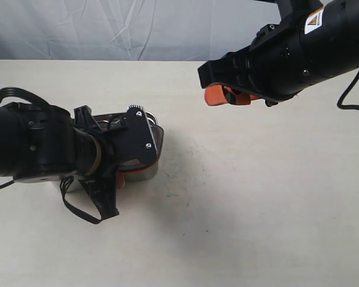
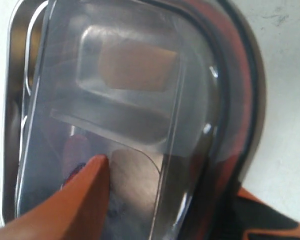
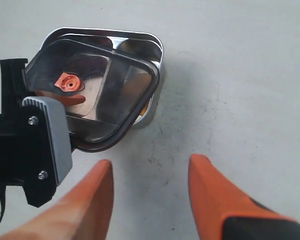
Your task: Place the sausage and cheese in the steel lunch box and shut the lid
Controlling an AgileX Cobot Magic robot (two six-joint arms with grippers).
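The steel lunch box (image 3: 140, 39) lies on the table, and the dark translucent lid (image 3: 112, 95) with its orange valve tab (image 3: 68, 83) is tilted and askew over it. My left gripper (image 2: 172, 180) holds the lid's (image 2: 140, 115) edge, one orange finger (image 2: 82, 200) on each side. Through the lid I see a blurred tan-orange patch (image 2: 137, 67) and a reddish one (image 2: 75, 150); I cannot tell if they are the cheese and sausage. In the exterior view the lid (image 1: 157, 139) covers the box (image 1: 145, 173). My right gripper (image 3: 150, 160) hangs open and apart, up at the right (image 1: 227, 95).
The beige table (image 1: 245, 197) stretches to the right of and in front of the box. A pale cloth backdrop (image 1: 107, 30) closes off the far edge. The left arm's cable (image 1: 78, 209) loops onto the table beside the box.
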